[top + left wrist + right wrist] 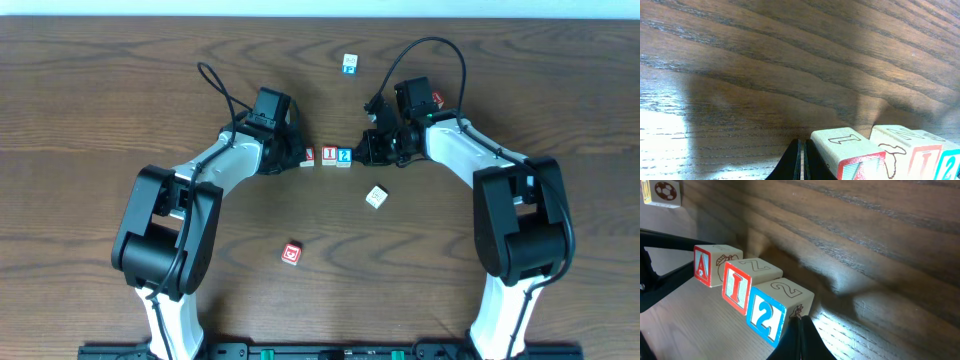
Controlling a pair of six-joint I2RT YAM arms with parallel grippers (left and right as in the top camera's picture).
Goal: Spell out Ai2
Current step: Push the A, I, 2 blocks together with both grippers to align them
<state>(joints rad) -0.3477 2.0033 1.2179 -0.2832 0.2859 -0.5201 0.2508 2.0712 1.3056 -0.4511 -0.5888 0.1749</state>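
The three letter cubes stand in a row mid-table. The red "A" cube (308,156) (707,265) (850,150) is leftmost, the red "I" cube (329,155) (740,285) (912,150) is in the middle, and the blue "2" cube (344,156) (772,310) (951,167) is rightmost. The I and 2 cubes touch, but a gap parts the A cube from the I cube. My left gripper (296,156) (803,162) is shut and empty, its tips right beside the A cube's left side. My right gripper (362,152) (801,337) is shut and empty, tips against the 2 cube's right side.
A teal-marked cube (350,64) lies at the back. A white cube (376,197) lies right of centre, and a red-marked cube (291,253) lies nearer the front. A cube with a soccer-ball face (662,192) shows at the top left of the right wrist view.
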